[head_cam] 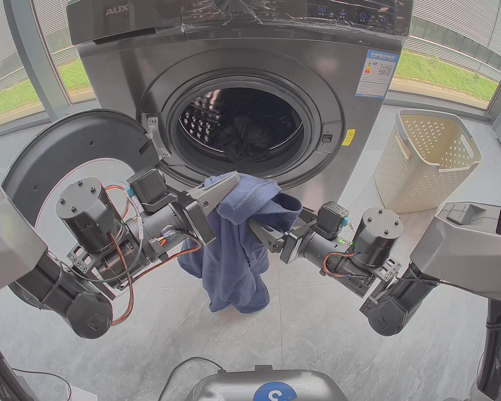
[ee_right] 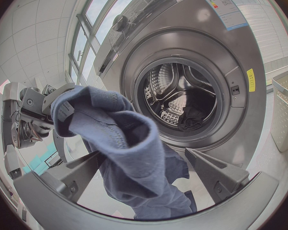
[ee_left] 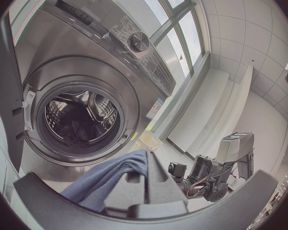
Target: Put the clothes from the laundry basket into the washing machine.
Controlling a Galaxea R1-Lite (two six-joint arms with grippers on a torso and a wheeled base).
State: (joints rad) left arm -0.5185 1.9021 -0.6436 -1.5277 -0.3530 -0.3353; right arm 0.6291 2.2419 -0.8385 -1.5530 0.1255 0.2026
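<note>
Blue garment (head_cam: 235,252) hangs from left pincer (head_cam: 231,181), seemingly clamped.

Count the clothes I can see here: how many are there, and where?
2. A blue garment hangs from the left gripper before the washing machine; a dark garment lies in its drum. More may hide inside.

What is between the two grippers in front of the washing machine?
A blue garment hangs there, seen in the head view: the left gripper is shut on its top edge, the right gripper open around it.
</note>
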